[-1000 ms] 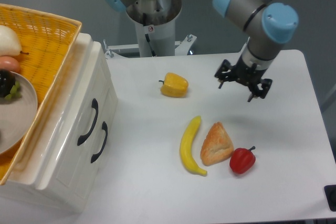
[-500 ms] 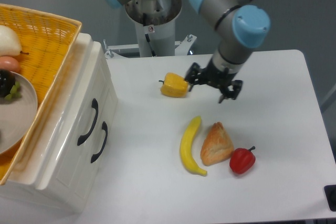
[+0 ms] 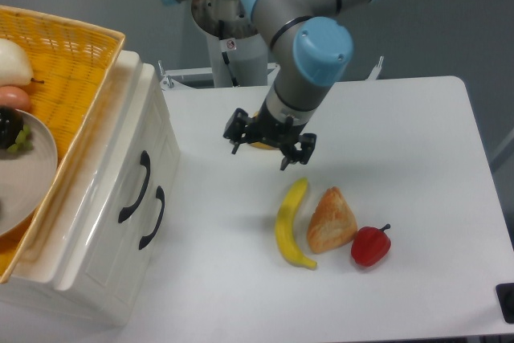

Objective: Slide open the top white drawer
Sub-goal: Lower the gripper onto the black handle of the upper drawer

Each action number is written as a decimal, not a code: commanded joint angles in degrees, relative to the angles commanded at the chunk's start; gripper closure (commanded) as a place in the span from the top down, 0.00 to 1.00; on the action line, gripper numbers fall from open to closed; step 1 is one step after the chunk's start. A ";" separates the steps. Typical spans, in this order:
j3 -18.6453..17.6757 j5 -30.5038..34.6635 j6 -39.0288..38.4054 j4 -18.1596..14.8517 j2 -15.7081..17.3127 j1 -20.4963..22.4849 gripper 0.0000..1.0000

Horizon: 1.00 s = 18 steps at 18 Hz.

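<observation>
The top white drawer (image 3: 120,174) is sitting shut in the cabinet's front, its black handle (image 3: 135,187) just beside the lower drawer's handle (image 3: 152,218), so hooking the wrong one is the risk. The gripper (image 3: 268,140) is hovering well apart from that handle, fingers spread, gripping nothing, pointing down over bare table in front of the yellow pepper (image 3: 262,145).

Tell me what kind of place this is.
Likely a robotics lab test bench, not a real kitchen. A robot arm with its gripper hangs over a plain white table laid out with toy-like food, such as a banana, beside a small white drawer cabinet.
</observation>
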 joint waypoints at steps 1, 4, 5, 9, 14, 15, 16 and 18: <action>0.00 -1.06 -0.61 0.09 0.00 -0.09 1.00; 1.66 -2.73 -3.16 0.09 -0.70 -2.37 1.00; 2.11 -3.08 -4.21 0.09 -0.79 -3.42 1.00; 2.55 -6.50 -6.07 0.53 -1.49 -4.92 1.00; 2.99 -8.27 -8.43 0.53 -2.19 -8.08 0.98; 3.08 -8.27 -8.96 0.53 -2.37 -8.52 0.97; 3.08 -8.27 -9.14 0.53 -2.55 -8.96 0.97; 3.16 -8.19 -9.41 0.62 -3.07 -9.14 0.97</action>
